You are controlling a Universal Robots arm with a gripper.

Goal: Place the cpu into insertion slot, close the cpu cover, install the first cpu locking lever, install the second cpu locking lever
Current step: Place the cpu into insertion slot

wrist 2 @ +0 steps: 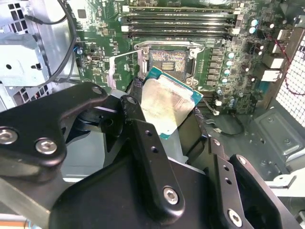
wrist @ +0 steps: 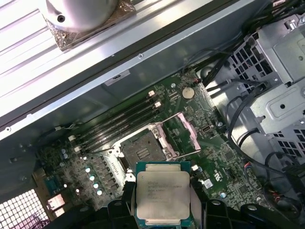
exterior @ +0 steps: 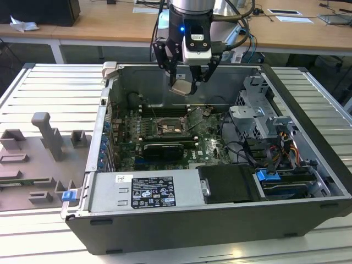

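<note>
In the exterior view you have a ribbed metal table (exterior: 49,82) with wooden desks (exterior: 110,25) behind it, a grey fixture plate (exterior: 38,159) on the exterior view's left, and an open computer case (exterior: 308,104) lying on its side. Inside it sit the motherboard (exterior: 214,146), a black graphics card (exterior: 162,149), a labelled power supply (exterior: 146,191) and a drive cage (exterior: 258,113) with cables. Your gripper (exterior: 188,81) hangs over the case, its fingers (exterior: 166,58) pinched on the cpu (exterior: 180,87), which is tilted and well above the slot (exterior: 166,127); the cover (exterior: 195,118) stands raised just beside the slot, on the exterior view's right. In the second wrist view the black fingers (wrist 2: 143,138) grip the cpu (wrist 2: 167,102) by its edges (silvery top facing the camera), with the bare slot (wrist 2: 167,61) beyond it and the memory slots (wrist 2: 181,21) past that. In the first wrist view the cpu (wrist: 163,193) is apart from the slot (wrist: 141,150), and the cover (wrist: 183,136) lies open beside it; the case wall (wrist: 86,102) runs behind the board, the ribbed table (wrist: 19,57) past it.
</note>
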